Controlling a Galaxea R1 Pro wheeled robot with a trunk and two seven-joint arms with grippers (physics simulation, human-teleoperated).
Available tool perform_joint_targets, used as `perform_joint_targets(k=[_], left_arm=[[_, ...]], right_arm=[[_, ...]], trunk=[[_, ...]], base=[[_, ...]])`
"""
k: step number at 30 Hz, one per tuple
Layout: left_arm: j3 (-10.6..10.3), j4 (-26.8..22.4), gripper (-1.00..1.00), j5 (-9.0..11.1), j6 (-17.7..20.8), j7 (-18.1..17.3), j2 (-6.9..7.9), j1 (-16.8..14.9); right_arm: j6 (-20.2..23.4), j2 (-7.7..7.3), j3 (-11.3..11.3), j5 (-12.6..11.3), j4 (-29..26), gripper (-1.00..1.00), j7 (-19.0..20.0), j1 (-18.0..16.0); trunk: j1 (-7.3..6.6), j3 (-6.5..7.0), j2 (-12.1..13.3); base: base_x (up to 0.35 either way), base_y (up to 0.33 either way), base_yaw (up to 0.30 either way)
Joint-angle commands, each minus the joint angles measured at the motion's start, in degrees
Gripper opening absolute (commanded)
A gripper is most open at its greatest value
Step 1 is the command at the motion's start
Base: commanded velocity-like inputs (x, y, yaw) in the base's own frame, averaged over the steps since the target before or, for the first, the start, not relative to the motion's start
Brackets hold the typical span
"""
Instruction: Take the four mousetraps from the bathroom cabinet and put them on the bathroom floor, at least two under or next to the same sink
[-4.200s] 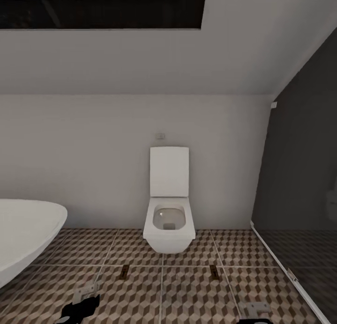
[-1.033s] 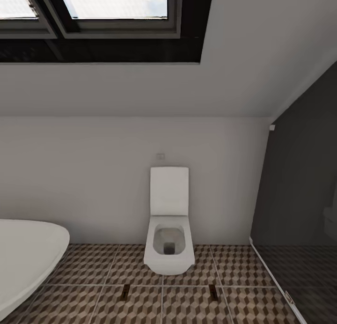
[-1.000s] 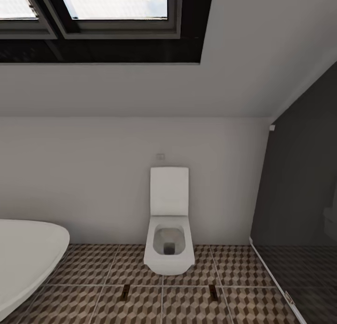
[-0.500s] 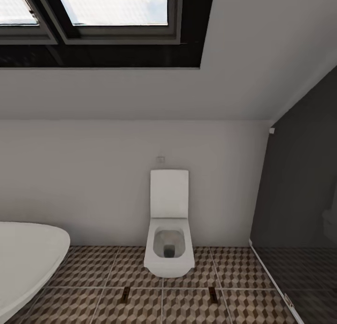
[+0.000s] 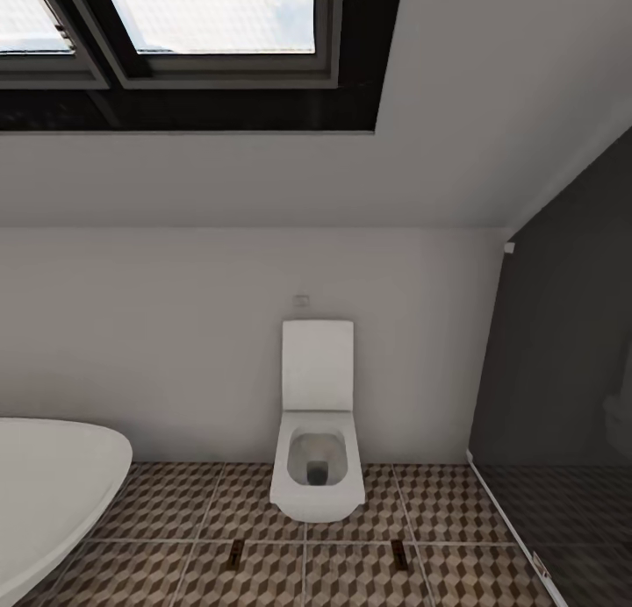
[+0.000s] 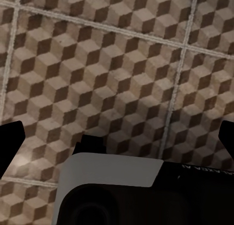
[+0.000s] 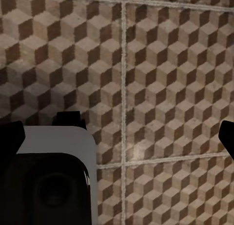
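two mousetraps (image 5: 235, 553) sit on the bathroom floor (image 5: 351, 581) by the toilet (image 5: 317, 467); both tools look wide and empty, so i'd head for the cabinet.

Your head camera has tilted up — more skylight (image 5: 211, 15) shows, the toilet (image 5: 317, 467) sits lower, and both pincers have dropped out below the two mousetraps (image 5: 235, 554) — things themselves unmoved.

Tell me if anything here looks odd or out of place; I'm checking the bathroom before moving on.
Two small brown mousetraps lie on the patterned bathroom floor in front of the toilet, whose lid is up. Otherwise nothing looks spilled, broken or askew.
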Motion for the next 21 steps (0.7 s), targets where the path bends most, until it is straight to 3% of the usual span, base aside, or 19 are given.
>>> perform_joint_targets(k=[1, 21], left_arm=[[-0.48, 0.06, 1.0, 0.61, -0.18, -0.15, 0.01, -0.05], [-0.68, -0.24, 1.0, 0.11, -0.18, 0.14, 0.4, -0.06]], right_arm=[[-0.32, 0.05, 0.48, -0.56, 0.17, 1.0, 0.0, -0.07], [-0.07, 0.12, 0.24, -1.03, 0.1, 1.0, -0.07, -0.07]], trunk=[[0.0, -0.07, -0.04], [0.0, -0.07, -0.04]], base=[[0.0, 0.0, 0.0], [0.0, 0.0, 0.0]])
